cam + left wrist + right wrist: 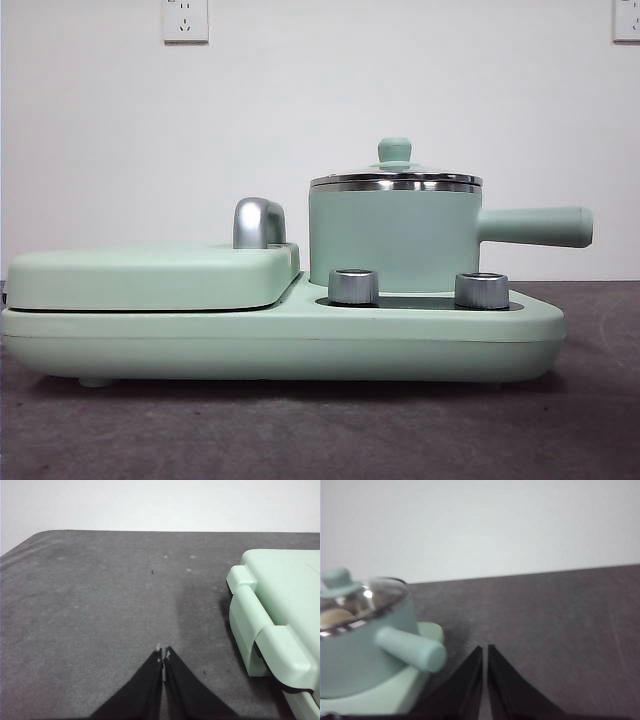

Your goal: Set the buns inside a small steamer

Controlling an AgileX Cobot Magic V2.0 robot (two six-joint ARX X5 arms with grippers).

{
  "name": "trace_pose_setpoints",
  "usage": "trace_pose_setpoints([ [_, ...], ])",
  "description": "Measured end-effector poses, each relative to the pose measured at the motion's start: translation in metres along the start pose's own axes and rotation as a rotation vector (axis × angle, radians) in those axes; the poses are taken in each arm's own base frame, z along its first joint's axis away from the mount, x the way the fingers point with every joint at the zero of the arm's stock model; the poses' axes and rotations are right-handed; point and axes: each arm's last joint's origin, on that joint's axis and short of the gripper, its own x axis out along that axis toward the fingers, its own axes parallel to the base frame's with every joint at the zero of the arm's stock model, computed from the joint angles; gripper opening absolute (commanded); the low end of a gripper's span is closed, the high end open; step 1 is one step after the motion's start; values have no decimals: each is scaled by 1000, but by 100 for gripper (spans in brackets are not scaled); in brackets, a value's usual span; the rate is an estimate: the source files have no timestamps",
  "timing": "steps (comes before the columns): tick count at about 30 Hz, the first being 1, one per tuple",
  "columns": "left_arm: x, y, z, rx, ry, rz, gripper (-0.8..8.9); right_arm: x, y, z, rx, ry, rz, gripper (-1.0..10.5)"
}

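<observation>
Waiting clear, steamer lidded

Both pincers are empty with jaws pressed together. The left gripper (pixel 163 655) hovers over bare dark grey table (pixel 100 605), beside the corner of the flat mint-green lidded griddle (pixel 280 610). The right gripper (pixel 485 652) sits just beside the straight side handle (pixel 412 650) of the small mint-green cylindrical steamer pot (pixel 395 240), not touching it.

The glass lid with the green knob (pixel 394 152) is seated on the steel rim. Through the glass, the right wrist view shows a cream-white shape (pixel 335 617) inside; probably a bun, but too blurred to confirm how many. No bun lies on the table in any view.

My read: the loading looks done or nearly so. For a clean finish, back the right arm straight away from the handle, since a sideways sweep could knock the pot off the mint-green base with two chrome knobs (pixel 300 335). Leave the lid alone.
</observation>
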Motion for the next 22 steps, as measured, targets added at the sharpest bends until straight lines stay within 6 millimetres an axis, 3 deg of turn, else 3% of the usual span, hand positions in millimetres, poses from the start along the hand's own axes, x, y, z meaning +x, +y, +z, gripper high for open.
trace_pose_setpoints([
  [7, 0, 0, 0, 0, 0, 0, 7, 1, -3, -20, -28, 138, -43, 16],
  [22, 0, 0, 0, 0, 0, 0, 7, 1, -3, -21, -74, 145, -56, 16],
])
